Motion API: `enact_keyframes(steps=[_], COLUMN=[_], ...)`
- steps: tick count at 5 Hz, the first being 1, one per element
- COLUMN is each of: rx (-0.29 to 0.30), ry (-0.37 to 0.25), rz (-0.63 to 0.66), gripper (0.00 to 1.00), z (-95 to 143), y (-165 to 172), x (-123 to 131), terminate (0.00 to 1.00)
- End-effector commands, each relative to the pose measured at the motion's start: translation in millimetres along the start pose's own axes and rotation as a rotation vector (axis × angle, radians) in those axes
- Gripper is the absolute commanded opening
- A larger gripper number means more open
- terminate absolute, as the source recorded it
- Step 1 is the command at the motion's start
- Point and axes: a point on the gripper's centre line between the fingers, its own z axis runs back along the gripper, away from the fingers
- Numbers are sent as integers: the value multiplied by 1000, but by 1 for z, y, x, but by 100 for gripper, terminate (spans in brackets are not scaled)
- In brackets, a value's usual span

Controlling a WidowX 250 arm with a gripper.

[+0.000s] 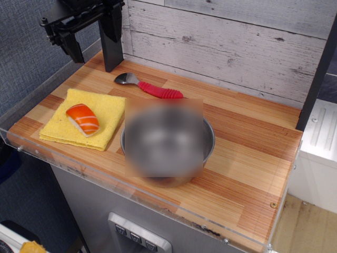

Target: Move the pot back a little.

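Observation:
The pot stands at the front middle of the wooden tabletop. Only its steel rim shows at the left and right, because a blurred patch covers most of it. My black gripper hangs at the back left corner, well away from the pot. Its fingers are spread apart and nothing is between them.
A yellow cloth lies left of the pot, touching or nearly touching its rim, with a piece of salmon sushi on it. A spoon with a red handle lies just behind the pot. A plank wall runs along the back, and a clear plastic lip edges the table.

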Motion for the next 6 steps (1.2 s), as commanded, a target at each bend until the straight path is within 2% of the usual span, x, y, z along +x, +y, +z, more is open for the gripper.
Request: enact_keyframes(steps=[1,2,4,5,6], rx=[0,-50,-53,-50,-46], ry=[0,13,47,79,65], rz=[0,-247,-759,-896,-985], gripper=[100,100,100,100,100], z=[0,-6,-19,-30,-39], y=[0,9,24,31,24], x=[0,-4,-11,-22,-34], terminate=[0,0,0,0,0])
